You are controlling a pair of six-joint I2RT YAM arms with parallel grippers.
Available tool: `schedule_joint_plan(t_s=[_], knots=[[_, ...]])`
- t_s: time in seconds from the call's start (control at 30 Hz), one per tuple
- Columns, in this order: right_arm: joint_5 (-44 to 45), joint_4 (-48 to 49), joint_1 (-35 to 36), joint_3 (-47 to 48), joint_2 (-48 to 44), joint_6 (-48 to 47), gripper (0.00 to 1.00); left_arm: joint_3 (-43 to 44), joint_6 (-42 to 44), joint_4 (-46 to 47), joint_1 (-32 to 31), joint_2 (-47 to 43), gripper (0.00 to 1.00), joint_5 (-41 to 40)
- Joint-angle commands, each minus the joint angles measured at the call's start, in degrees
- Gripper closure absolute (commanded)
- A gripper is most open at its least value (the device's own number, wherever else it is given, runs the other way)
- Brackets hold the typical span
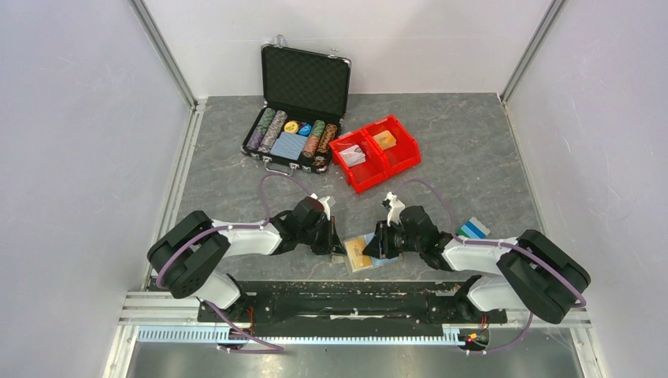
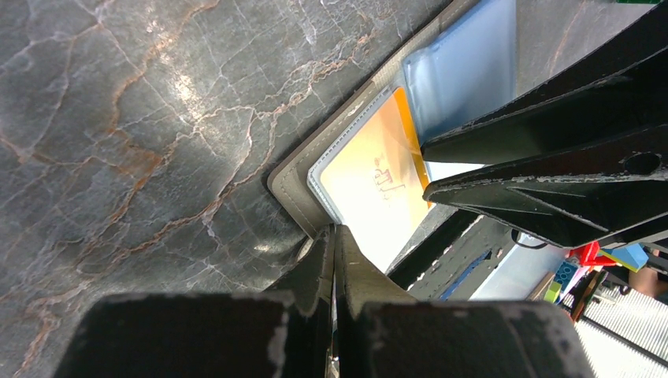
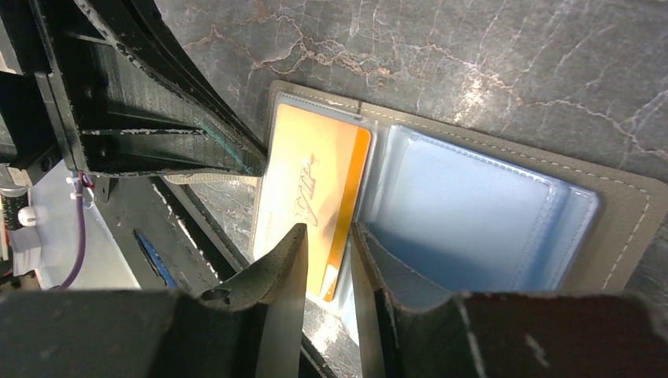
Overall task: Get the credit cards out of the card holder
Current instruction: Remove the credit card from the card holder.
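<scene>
The card holder [image 1: 384, 259] lies open on the table between my two grippers, grey outside [image 3: 622, 205] with a light blue inner panel [image 3: 473, 213]. An orange-yellow credit card [image 3: 315, 181] sits in its left sleeve. My left gripper [image 2: 334, 232] is shut, its tips resting on the holder's grey corner [image 2: 295, 185] beside the orange card [image 2: 370, 181]. My right gripper [image 3: 329, 236] is slightly open, its fingers on either side of the orange card's near right edge. Blue and teal-green cards [image 1: 473, 229] lie on the table to the right.
A black poker-chip case [image 1: 295, 110] stands open at the back centre, with red bins [image 1: 374, 151] of small packs to its right. The black base rail [image 1: 354, 299] runs just in front of the holder. White walls close in on both sides.
</scene>
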Motion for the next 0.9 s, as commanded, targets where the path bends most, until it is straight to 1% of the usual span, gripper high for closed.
schedule_joint_plan(t_s=[0.0,0.07,0.3,0.67,0.87], knots=[[-3.09,3.18,-0.18,-2.20,1.15,2.14,0.70,-1.43,2.50,-0.78,-0.19,0.77,0.98,-1.71],[-4.35,5.38,-0.51,-2.94,1.43,3.25,0.70,-1.49,2.50,-0.78,-0.19,0.79,0.98,-1.64],[-4.73,7.39,-1.90,-4.48,0.25,4.81,0.72,-1.05,2.59,-1.56,-0.15,0.63,0.98,-1.67],[-8.90,22.80,-3.96,-10.39,0.60,12.43,0.76,-0.82,2.25,-1.88,-0.20,-0.05,0.98,-1.51],[-8.92,24.23,-4.06,-10.93,2.12,13.51,0.77,-0.91,1.77,-1.84,-0.36,-0.29,0.98,-1.14]])
